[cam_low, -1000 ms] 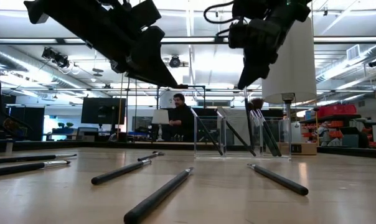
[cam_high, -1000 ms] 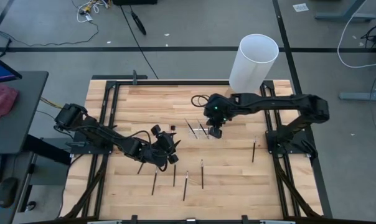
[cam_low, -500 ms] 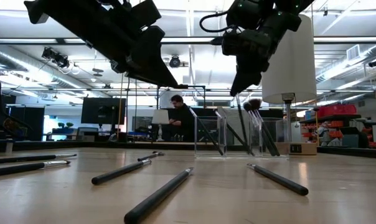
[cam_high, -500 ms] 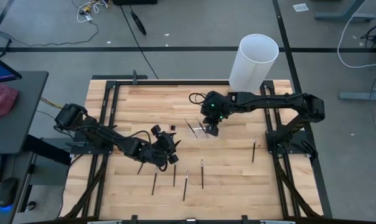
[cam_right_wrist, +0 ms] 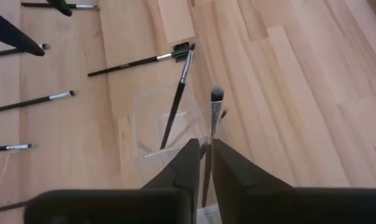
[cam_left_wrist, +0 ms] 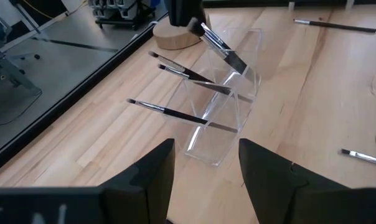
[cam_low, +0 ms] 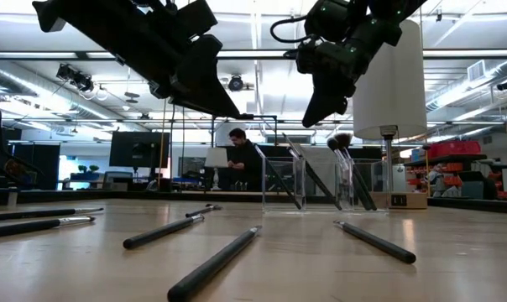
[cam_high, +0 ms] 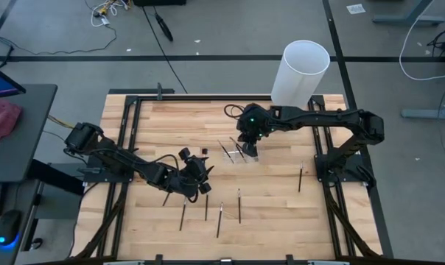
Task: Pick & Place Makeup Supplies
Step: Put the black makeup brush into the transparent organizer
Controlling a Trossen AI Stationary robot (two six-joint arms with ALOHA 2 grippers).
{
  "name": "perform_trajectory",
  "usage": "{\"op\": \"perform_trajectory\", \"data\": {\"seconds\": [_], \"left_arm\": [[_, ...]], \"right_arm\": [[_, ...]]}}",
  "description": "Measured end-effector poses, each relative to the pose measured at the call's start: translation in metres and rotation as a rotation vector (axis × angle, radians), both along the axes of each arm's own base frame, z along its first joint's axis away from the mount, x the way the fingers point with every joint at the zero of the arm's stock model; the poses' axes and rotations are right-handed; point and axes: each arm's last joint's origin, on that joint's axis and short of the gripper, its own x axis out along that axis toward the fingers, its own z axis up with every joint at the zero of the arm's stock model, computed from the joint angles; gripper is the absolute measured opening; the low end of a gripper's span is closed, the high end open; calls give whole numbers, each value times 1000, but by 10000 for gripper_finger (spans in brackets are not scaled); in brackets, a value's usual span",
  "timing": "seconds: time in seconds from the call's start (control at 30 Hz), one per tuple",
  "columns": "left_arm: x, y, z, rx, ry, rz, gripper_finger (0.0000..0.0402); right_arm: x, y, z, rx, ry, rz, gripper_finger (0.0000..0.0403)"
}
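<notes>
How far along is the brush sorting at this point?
Done: several brushes already stand leaning in the clear holder. In hand: the right pincer hangs over the holder with its fingers barely parted and empty, so this looks like a release. The left pincer waits open above the table. Left: loose brushes lie on the wood.
</notes>
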Motion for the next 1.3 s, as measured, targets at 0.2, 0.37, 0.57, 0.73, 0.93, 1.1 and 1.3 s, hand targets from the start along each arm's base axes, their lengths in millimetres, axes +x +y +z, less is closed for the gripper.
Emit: {"op": "perform_trajectory", "data": {"seconds": [0.2, 0.37, 0.57, 0.73, 0.93, 1.1, 1.3], "left_arm": [[0, 0, 0, 0, 0, 0, 181], [0, 0, 0, -3, -2, 2, 181], [0, 0, 0, -27, -19, 15, 181], [-1, -2, 0, -43, -41, 32, 181], [-5, -12, 1, -38, -44, 2, 181], [-7, -19, 1, -40, -48, -24, 181], [-10, -29, 4, -113, -71, -83, 181]], "right_arm": [[1, 0, 1, -26, -16, 17, 43], [-2, 2, 16, -57, -86, 18, 43], [-17, 34, 45, -141, -158, 35, 43], [-31, 81, 49, -227, -224, 103, 43], [-55, 137, 1, -181, -289, 188, 43], [-77, 174, -47, -40, -380, 244, 43], [-105, 194, -84, 70, -556, 166, 43]]}}
